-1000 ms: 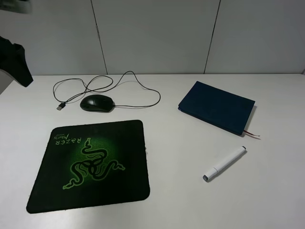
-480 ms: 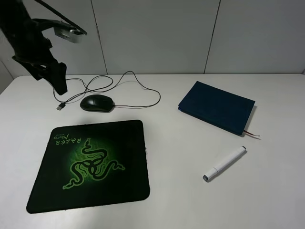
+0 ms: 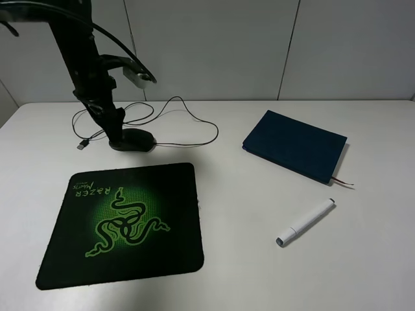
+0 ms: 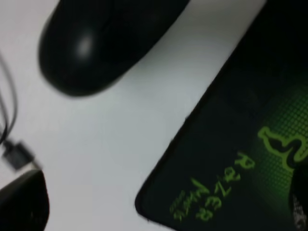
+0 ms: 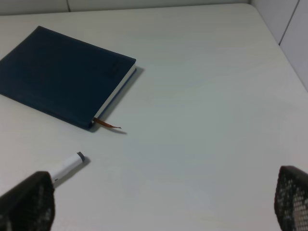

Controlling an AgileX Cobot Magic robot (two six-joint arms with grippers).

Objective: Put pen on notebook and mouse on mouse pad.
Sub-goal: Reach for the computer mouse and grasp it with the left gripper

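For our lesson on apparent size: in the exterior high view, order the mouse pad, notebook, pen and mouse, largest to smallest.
1. mouse pad
2. notebook
3. pen and mouse: alike; the pen is longer, the mouse wider, so not ranked.

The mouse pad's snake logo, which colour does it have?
Bright green, on the black mouse pad. The logo shows best in the exterior high view.

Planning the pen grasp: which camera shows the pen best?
The exterior high view: it shows the pen whole, nothing covering it. The right wrist view shows only one end of it; the left wrist view misses it.
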